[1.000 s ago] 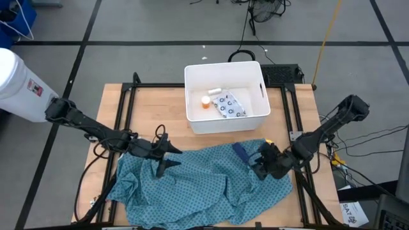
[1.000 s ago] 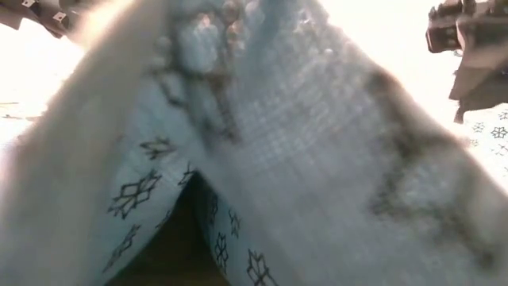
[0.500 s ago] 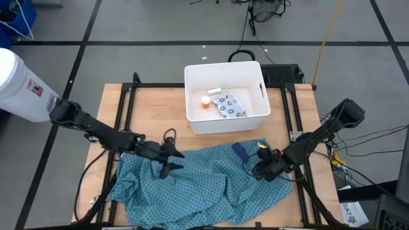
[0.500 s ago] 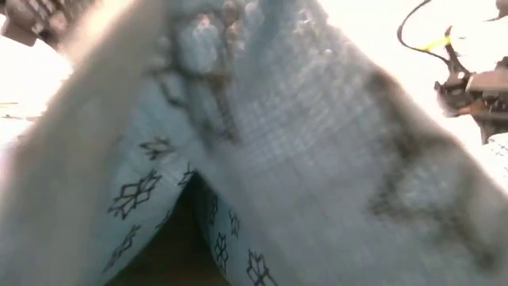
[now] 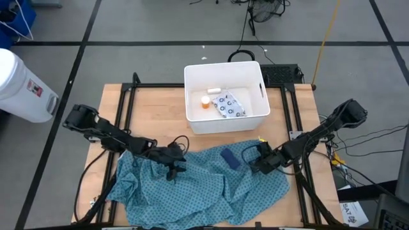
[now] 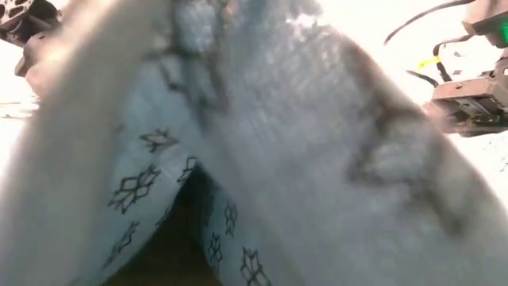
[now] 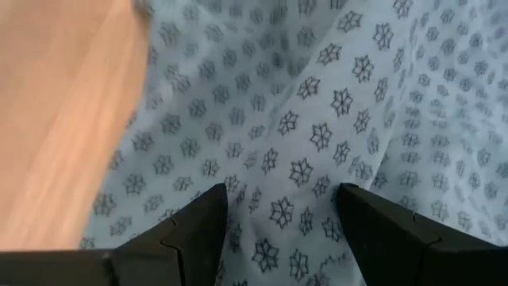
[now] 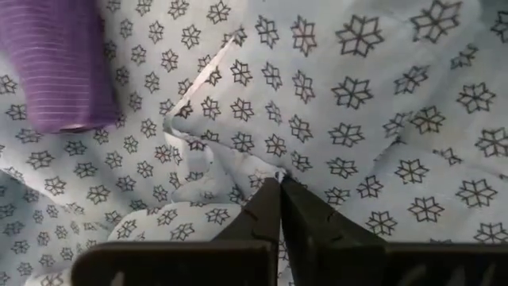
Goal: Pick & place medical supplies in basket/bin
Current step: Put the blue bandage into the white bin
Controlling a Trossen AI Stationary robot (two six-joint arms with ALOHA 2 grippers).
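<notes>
The white tub stands at the table's far middle with an orange pill bottle, a ring-printed packet and a small white tube inside. The dark blue block lies on the teal cloth. My right gripper is just right of the block, shut on the cloth. My left gripper stands open over the cloth's far left part, a low ridge of cloth between its fingers; whether they touch it, I cannot tell. My right gripper pinches a small pucker of the teal cloth between its two fingertips, to the right of the blue block. The fingers come slanting down from the table's right. Creases run from the fingertips across the cloth, which lies on the table; one layer or several, I cannot tell.
A white cylindrical container with a red label stands off the table's far left corner. Black frame rails run along the table's left and right sides. Bare wood shows left of the tub. Cloth fills most of the low view.
My right gripper has come down and gone a little toward the far edge, and has shut. My left gripper has come down over the cloth. The blue block has slid left and nearer with the cloth under it and turned slightly.
</notes>
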